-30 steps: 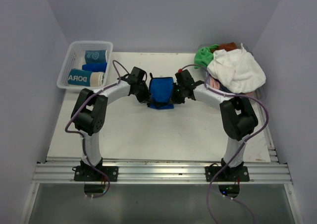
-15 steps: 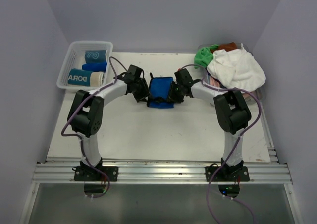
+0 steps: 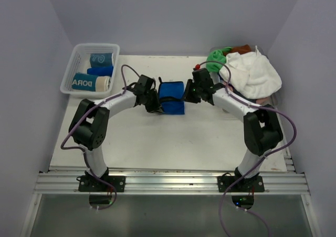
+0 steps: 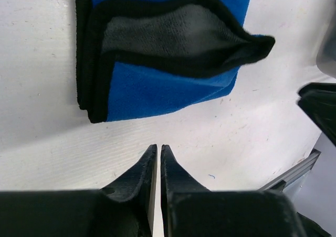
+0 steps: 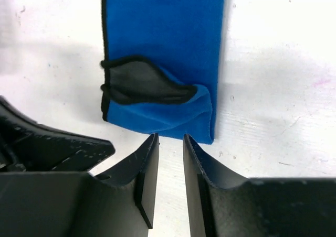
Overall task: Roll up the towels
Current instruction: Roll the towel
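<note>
A royal blue towel (image 3: 172, 97) with black trim lies folded in a narrow strip on the white table, between my two grippers. In the left wrist view the blue towel (image 4: 157, 93) has one flap standing open, showing its grey inside. My left gripper (image 4: 158, 147) is shut and empty, just off the towel's edge, and it also shows in the top view (image 3: 156, 105). My right gripper (image 5: 170, 137) is slightly open and empty, its tips just short of the blue towel's (image 5: 165, 38) end. In the top view the right gripper (image 3: 187, 94) is at the towel's right side.
A clear mesh basket (image 3: 72, 64) at the back left holds rolled towels: a teal one (image 3: 101, 59), a blue one (image 3: 100, 70) and a teal and beige one (image 3: 92, 82). A pile at the back right has white (image 3: 251, 73), green (image 3: 214, 59) and pink (image 3: 226, 88) towels.
Both grippers had the blue towel pinched between them. Now it lies folded on the table, both have let go and drawn back, and the right arm has swung to the right.
</note>
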